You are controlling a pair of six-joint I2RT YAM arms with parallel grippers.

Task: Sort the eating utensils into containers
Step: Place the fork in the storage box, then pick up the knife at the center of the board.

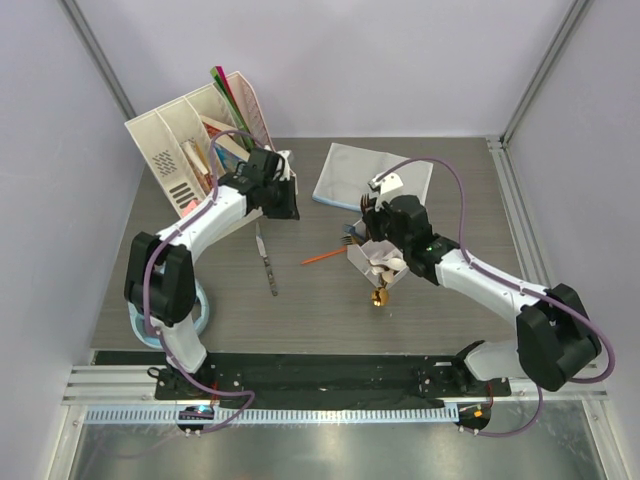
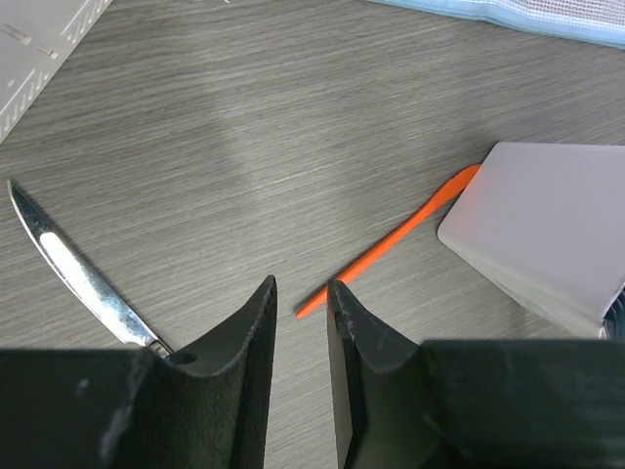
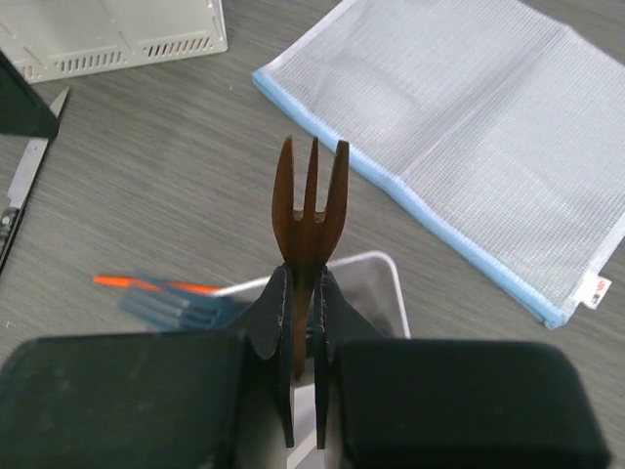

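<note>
My right gripper point(image 3: 305, 276) is shut on the handle of a brown wooden fork point(image 3: 311, 200), tines pointing away, above the white container point(image 3: 395, 270). In the top view this container point(image 1: 362, 259) holds white spoons, and a gold spoon point(image 1: 379, 297) lies at its near end. A blue fork point(image 3: 182, 307) sticks out over the left edge of the box, and an orange-handled piece point(image 3: 132, 283) sits just left of the box. My left gripper point(image 2: 301, 293) hovers open over bare table with nothing between its jaws. The orange-handled piece point(image 2: 391, 239) lies just ahead of it, and a silver knife point(image 2: 76, 274) lies to its left.
A white desk organizer point(image 1: 190, 140) with books and folders stands at the back left. A flat grey-blue mesh pouch point(image 1: 365, 175) lies at the back centre. Metal frame posts rise at the table's back corners.
</note>
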